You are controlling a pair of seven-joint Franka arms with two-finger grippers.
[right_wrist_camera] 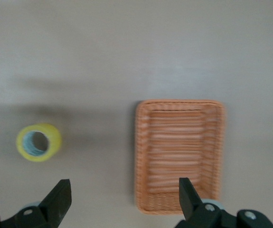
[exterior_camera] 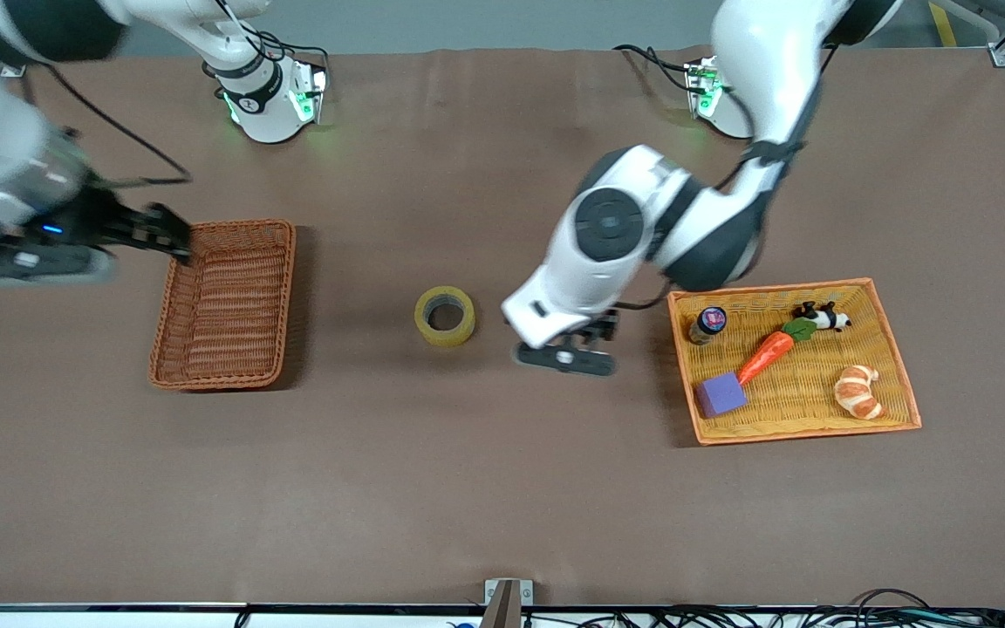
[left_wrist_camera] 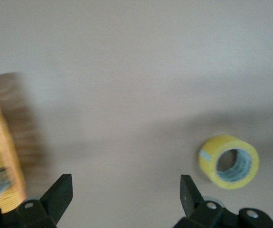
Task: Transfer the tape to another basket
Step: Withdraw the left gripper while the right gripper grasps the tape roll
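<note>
Brown table (exterior_camera: 468, 488): tape (exterior_camera: 445, 316) lies loose between basket (exterior_camera: 225, 305) & tray (exterior_camera: 795, 359); left gripper (exterior_camera: 565, 356) beside tape, empty, jaws apart; right gripper (exterior_camera: 167, 231) at basket's edge, empty & spread — should straddle roll wall, then clamp.

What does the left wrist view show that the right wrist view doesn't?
Only the left wrist view: an edge of the yellow tray and the open left tool over bare table, between tray and tape. Only the right wrist view: the whole brown basket, empty, and the open right tool. Both share the tape, lying flat on the table outside both containers, held by neither tool.
</note>
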